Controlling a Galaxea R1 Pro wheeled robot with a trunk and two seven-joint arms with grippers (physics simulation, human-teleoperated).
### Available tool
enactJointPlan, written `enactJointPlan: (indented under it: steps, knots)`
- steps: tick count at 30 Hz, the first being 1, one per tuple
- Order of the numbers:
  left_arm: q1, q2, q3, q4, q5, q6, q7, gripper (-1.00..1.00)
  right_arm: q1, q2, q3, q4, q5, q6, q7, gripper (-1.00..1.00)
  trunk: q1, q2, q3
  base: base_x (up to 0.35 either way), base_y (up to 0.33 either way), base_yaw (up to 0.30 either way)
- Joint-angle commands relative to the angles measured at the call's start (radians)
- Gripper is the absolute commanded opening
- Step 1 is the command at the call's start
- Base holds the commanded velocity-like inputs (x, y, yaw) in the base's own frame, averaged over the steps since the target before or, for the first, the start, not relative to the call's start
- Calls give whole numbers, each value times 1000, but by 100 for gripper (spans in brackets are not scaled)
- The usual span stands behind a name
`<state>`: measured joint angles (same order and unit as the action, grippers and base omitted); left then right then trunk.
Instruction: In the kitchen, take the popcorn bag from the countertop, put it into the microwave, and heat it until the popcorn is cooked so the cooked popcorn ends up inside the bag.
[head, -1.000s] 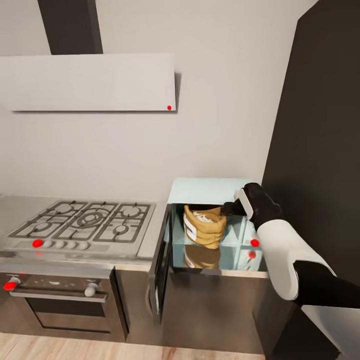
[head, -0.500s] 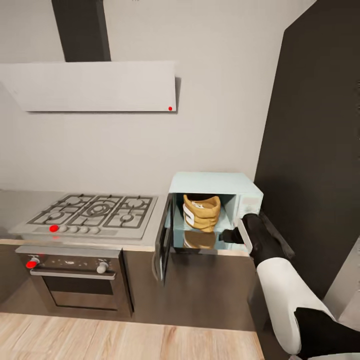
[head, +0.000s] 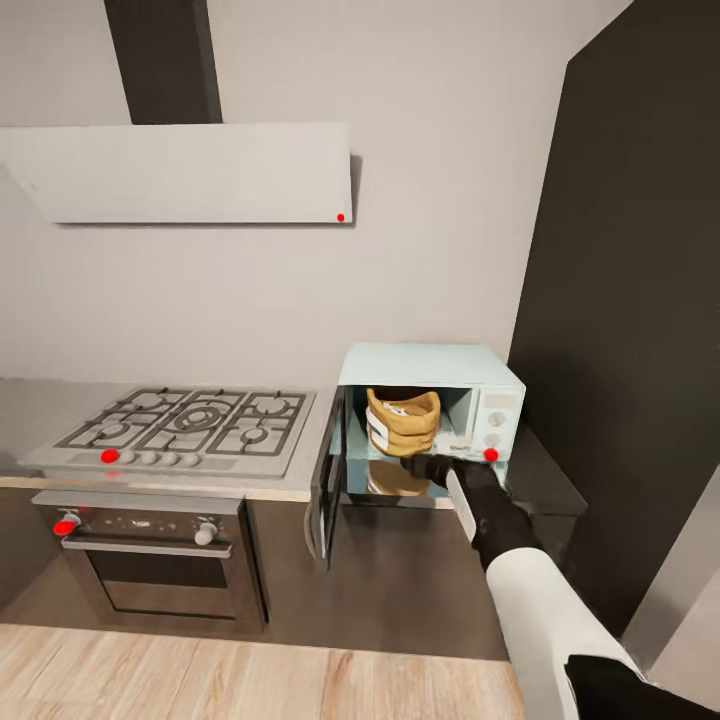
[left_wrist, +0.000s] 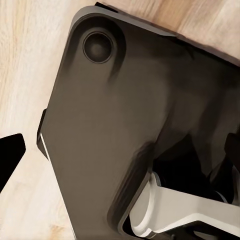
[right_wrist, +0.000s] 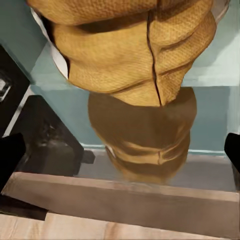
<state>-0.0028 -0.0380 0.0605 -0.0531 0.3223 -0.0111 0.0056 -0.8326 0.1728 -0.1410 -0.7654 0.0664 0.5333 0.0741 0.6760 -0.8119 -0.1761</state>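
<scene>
The pale mint microwave (head: 425, 363) stands on the grey countertop (head: 35, 410) with its door (head: 325, 488) swung open to the left. The tan popcorn bag (head: 402, 421) stands upright inside it, mirrored in the glossy cavity floor (right_wrist: 210, 77). My right gripper (head: 414, 466) hovers open at the front lower edge of the opening, just below and in front of the bag (right_wrist: 135, 47), apart from it. Its fingertips (right_wrist: 10, 157) show at both edges of the right wrist view. My left gripper (left_wrist: 120, 155) is open, hanging over the robot's dark base (left_wrist: 115, 115) and the wooden floor.
A gas hob (head: 190, 425) with a built-in oven (head: 150, 570) below lies left of the microwave. A white hood (head: 190, 172) hangs above. A tall dark cabinet (head: 640, 300) stands close to the microwave's right side. The microwave's knob panel (head: 494, 420) faces me.
The head camera pulled back and lowered. My right gripper drew out of the microwave, dropped, then swung left to the front of the opening. The bag stayed inside.
</scene>
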Motion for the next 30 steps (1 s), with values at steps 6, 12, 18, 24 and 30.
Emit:
enactJointPlan:
  steps: [6,12,18,24,30]
  knots:
    - [0,0,4,-1,1,-1,1,100,40,2,-2,4,15,-100,15,100,0,-1,-1,0,13,0]
    - [0,0,4,-2,1,-1,0,100,41,2,-2,26,20,-201,11,100,0,-1,-1,0,137,0]
    - [0,0,4,-2,1,-1,0,100,41,2,-2,33,18,-331,-1,100,0,-1,-1,0,4,0]
    - [0,0,4,-2,1,-1,1,100,41,2,-2,92,19,-400,-19,100,0,-1,-1,1,0,0]
    - [0,2,2,-2,0,-1,-5,100,41,2,-2,93,20,-401,-16,100,0,-1,-1,132,0,0]
